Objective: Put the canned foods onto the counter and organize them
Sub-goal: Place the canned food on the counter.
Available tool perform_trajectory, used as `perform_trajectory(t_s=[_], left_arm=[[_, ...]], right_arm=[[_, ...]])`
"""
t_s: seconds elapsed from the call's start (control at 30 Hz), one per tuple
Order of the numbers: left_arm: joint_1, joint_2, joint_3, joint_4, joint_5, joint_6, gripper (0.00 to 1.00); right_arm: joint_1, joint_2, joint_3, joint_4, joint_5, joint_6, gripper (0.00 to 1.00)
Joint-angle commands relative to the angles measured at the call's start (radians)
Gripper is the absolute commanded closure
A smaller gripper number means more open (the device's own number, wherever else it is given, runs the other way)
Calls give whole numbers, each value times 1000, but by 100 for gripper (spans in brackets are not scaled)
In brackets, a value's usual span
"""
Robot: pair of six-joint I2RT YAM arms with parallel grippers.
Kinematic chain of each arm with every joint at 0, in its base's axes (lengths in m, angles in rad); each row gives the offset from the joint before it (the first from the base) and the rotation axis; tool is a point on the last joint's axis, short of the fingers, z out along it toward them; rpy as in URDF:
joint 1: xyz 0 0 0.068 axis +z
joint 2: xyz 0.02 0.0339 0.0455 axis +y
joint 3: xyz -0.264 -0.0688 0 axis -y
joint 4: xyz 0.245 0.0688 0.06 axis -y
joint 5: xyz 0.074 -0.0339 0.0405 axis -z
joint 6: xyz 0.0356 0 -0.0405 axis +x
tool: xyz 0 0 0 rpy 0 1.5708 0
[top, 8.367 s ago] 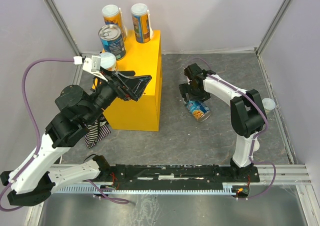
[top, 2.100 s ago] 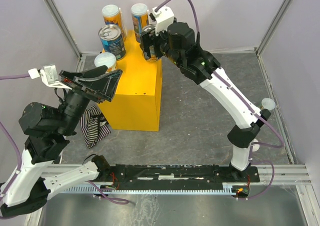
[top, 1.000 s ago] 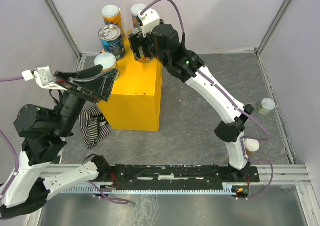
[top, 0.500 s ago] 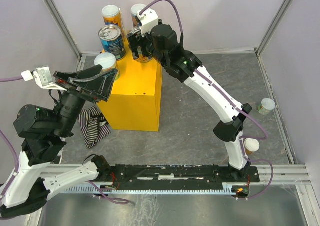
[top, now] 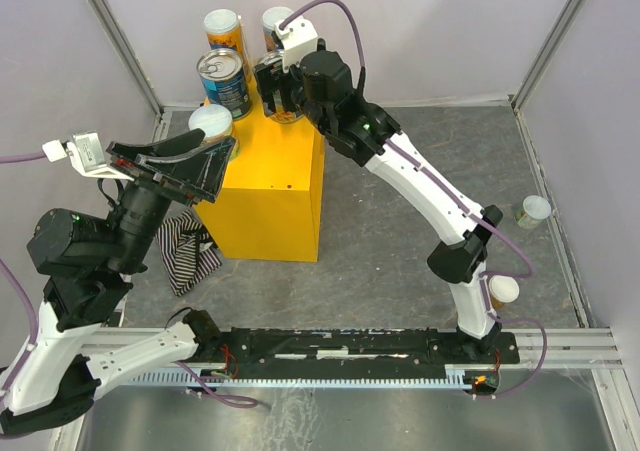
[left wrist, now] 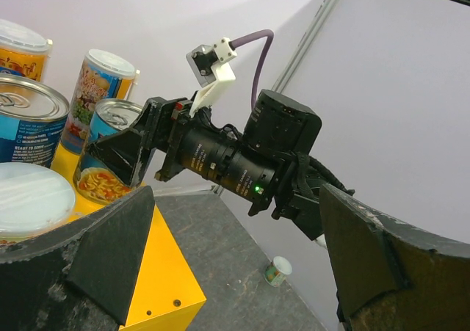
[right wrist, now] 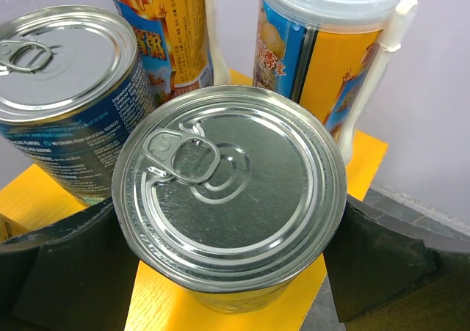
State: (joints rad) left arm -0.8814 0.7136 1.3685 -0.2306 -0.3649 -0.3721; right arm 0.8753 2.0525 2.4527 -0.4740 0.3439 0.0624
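Right now my right gripper [top: 283, 95] is clamped on the pull-tab can [right wrist: 231, 177], one black finger against each side. Its silver top is clean, the ring tab lies flat, and a yellow label shows below the rim. I hold it upright over the far right part of the yellow counter [right wrist: 357, 155]; I cannot tell whether its base touches.

It is crowded there. The blue can [right wrist: 66, 67] with its own silver top stands just beside my load on the left. Two taller orange cans with white lids stand behind, the left tall can [right wrist: 158, 23] and the right tall can [right wrist: 330, 48]. A white-lidded can [top: 211, 123] sits at the counter's left edge.

My left gripper [left wrist: 235, 195] hangs wide open and empty near the counter's left side, above the striped cloth [top: 190, 256] on the table [top: 380, 251].

The overhead view shows the cloth and two small cans well apart on the right: a green-labelled can [top: 533, 211] and a half-hidden can [top: 503, 291] behind my right arm. My left wrist camera shows the soup picture on my load's label.
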Motion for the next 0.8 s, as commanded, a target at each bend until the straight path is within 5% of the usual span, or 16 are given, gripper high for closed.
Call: perform_trajectory(t_s=[0.0, 0.27, 0.77], left_arm=[[1, -2, 12, 21, 3, 24, 1], [1, -1, 11, 18, 12, 14, 1], [1, -6, 4, 23, 15, 8, 1]], right_arm=[[4, -75, 2, 124, 30, -1, 18], [4, -99, -23, 122, 29, 14, 2], [4, -133, -43, 126, 10, 19, 1]])
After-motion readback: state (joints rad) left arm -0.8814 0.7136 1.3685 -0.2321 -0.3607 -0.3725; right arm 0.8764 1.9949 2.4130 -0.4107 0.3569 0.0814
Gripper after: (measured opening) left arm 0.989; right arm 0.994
